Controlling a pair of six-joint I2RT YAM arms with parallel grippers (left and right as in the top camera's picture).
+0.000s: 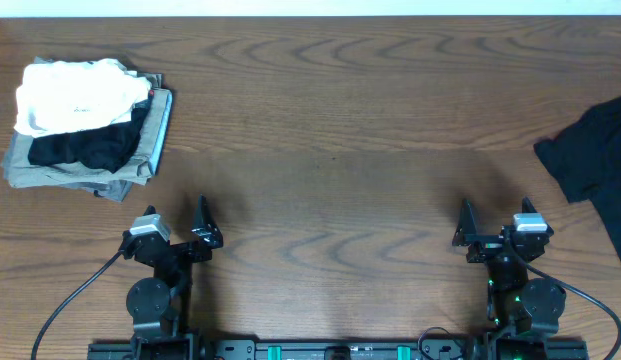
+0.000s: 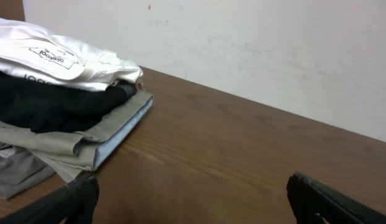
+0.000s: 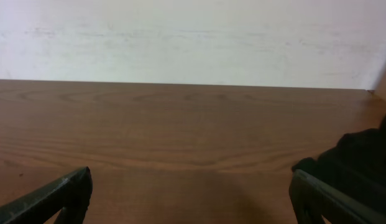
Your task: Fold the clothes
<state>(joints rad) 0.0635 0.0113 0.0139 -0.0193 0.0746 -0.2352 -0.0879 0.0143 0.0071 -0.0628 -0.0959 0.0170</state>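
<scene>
1. White T-shirt: on top of the stack; its label carries print too small to read.
2. Black garment: crumpled, well right of the stack.
3. Left gripper: near the stack, on the robot's side; jaws wide apart, empty.
4. Right gripper: far right of the stack; jaws wide apart, empty.

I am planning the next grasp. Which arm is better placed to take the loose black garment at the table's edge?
Probably the right. The black garment lies unfolded on its side, ahead of the open right gripper. The left gripper, also open, sits across the table, nearer the folded stack.
</scene>
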